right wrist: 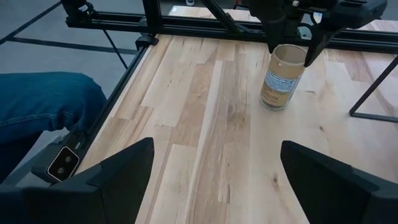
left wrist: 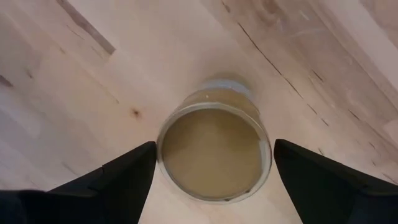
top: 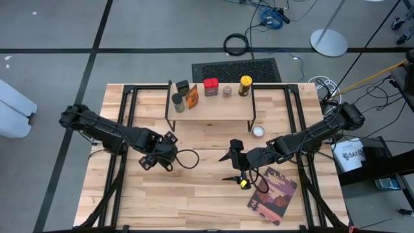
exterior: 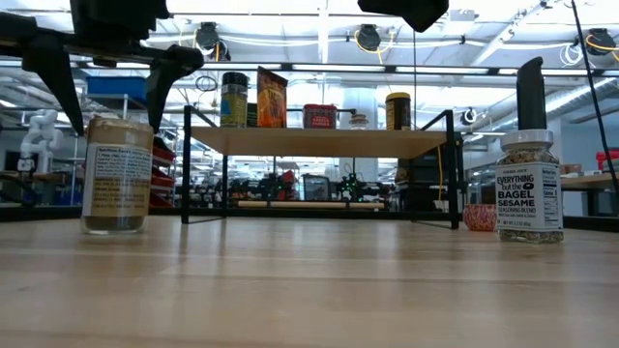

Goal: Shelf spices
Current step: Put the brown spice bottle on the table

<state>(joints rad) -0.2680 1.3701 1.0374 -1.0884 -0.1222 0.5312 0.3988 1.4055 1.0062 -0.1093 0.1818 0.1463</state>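
The left hand point(left wrist: 214, 171) hangs wide open above a small clear glass jar with a tan top point(left wrist: 214, 152), one finger on each side, touching nothing. The tan-topped jar stands upright on the pale wood-plank surface point(top: 194, 194), long axis vertical, left of the middle and nearer the front edge than the shelf is.

The right hand point(top: 234, 162) is also wide open and empty, hovering right of the middle above a clear bagel-seasoning jar with a white top point(exterior: 529, 188), which stands upright on the surface.

The low rack with a pale plank top and black metal legs point(top: 213, 109) stands at the back edge. On it stand, all upright, a dark-topped jar point(top: 178, 102), an orange-labelled packet point(top: 192, 96), a red tin point(top: 211, 86), a small tan-topped jar point(top: 227, 90) and a yellow-topped jar point(top: 245, 85)
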